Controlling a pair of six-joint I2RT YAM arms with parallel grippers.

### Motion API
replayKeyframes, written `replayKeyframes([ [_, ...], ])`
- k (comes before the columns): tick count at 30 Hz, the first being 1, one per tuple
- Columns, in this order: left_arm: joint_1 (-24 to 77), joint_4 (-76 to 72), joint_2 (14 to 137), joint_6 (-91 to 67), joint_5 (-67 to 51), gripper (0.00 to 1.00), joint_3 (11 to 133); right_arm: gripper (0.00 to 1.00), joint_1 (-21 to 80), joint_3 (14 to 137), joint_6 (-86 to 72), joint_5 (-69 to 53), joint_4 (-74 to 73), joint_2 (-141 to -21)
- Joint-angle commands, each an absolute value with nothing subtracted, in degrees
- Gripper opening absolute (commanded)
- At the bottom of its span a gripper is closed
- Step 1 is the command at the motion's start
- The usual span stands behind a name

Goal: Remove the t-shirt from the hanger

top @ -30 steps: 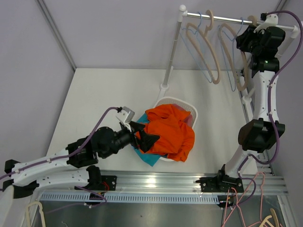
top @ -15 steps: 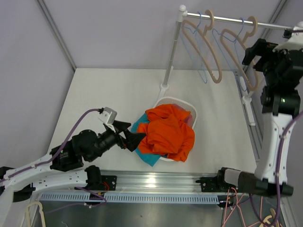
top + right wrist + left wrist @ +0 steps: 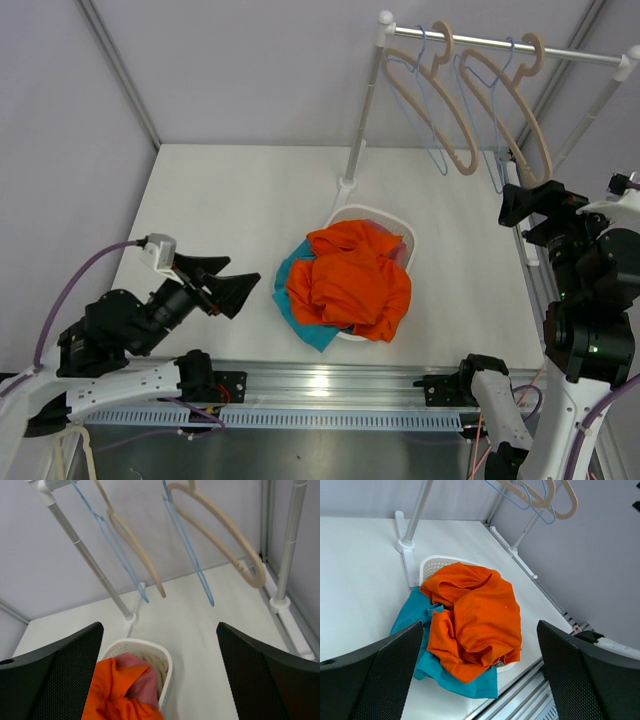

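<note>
The orange t-shirt (image 3: 352,280) (image 3: 480,615) (image 3: 112,697) lies crumpled on top of the white basket (image 3: 386,213) (image 3: 436,561) (image 3: 152,647), off any hanger. Two beige hangers (image 3: 432,108) (image 3: 517,112) (image 3: 134,545) hang bare on the rail (image 3: 480,42), with thin blue wire hangers (image 3: 440,160) (image 3: 192,565) among them. My left gripper (image 3: 238,283) (image 3: 480,630) is open, left of the basket and apart from the shirt. My right gripper (image 3: 522,218) (image 3: 160,630) is open below the rail, holding nothing.
A teal cloth (image 3: 316,337) (image 3: 412,627) spills out under the orange shirt, and a pink cloth (image 3: 145,682) shows inside the basket. The rack's white post (image 3: 362,120) stands just behind the basket. A metal rail (image 3: 330,385) runs along the table's near edge.
My left gripper has drawn back to the left, away from the shirt and basket. My right arm has drawn back from the rail and hangers, and its gripper has opened.
</note>
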State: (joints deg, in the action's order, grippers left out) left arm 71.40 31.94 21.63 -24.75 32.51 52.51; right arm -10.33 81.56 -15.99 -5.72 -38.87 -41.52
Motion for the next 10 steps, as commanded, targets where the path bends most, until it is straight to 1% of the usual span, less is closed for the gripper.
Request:
replayKeyframes([
  [1,71.63,34.71,18.11,-23.73,35.68,0.99,53.27,1.00,-10.11,81.56,-20.12,-10.89,-41.92,-39.03],
  [7,71.72,38.58,14.86,-25.48,36.47,1.00,53.79,1.00,-10.11,80.60,-20.66,-12.65,-44.29,-36.83],
  [10,71.63,39.99,13.98,-25.75,36.91,1.00,53.70,1.00,-10.19,79.90,-20.30,-11.43,-44.56,-36.57],
])
